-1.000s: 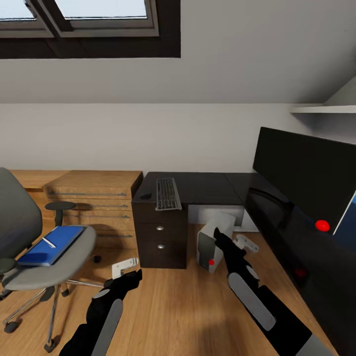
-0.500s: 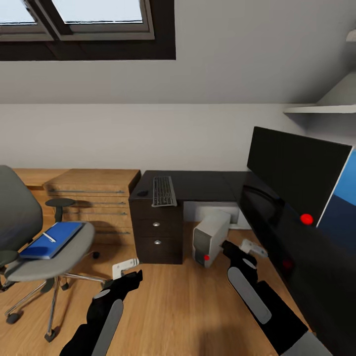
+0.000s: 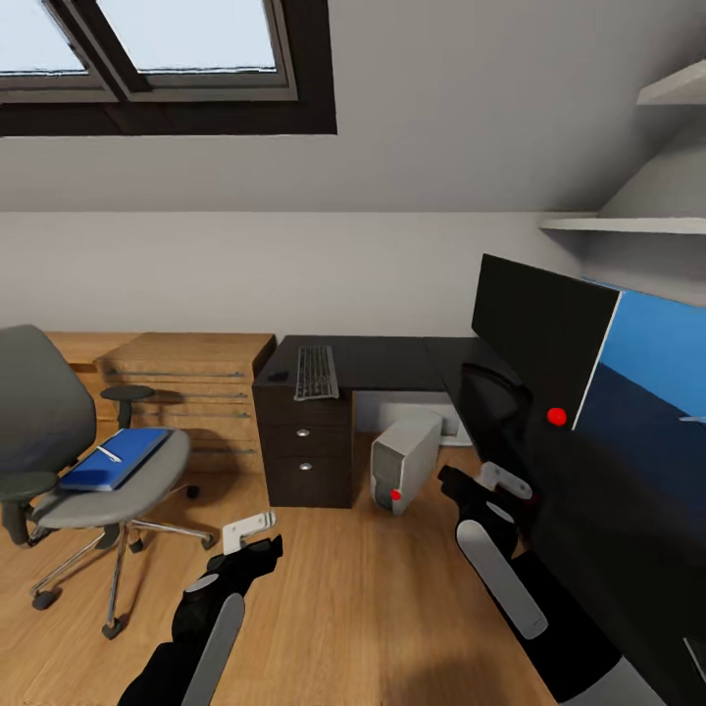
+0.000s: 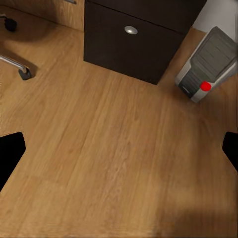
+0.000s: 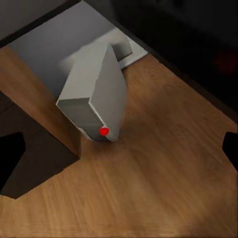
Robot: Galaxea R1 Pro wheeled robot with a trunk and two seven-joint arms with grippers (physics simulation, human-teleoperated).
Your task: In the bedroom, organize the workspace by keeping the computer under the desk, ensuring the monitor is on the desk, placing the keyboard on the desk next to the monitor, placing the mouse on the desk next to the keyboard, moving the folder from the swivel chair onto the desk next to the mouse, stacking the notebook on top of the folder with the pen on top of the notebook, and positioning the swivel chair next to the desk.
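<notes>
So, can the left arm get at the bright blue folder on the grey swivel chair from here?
Probably not: open wooden floor separates the left gripper from the folder, which lies exposed on the chair seat.

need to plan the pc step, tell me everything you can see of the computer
The computer is a small silver-grey tower case that looks like metal or plastic, with a darker ribbed front panel and a red light low on the front. It stands upright on the wooden floor, in the opening under the desk, beside the dark drawer unit, its front turned outward at an angle. A pale block lies on the floor behind it. Neither gripper touches it.
</notes>
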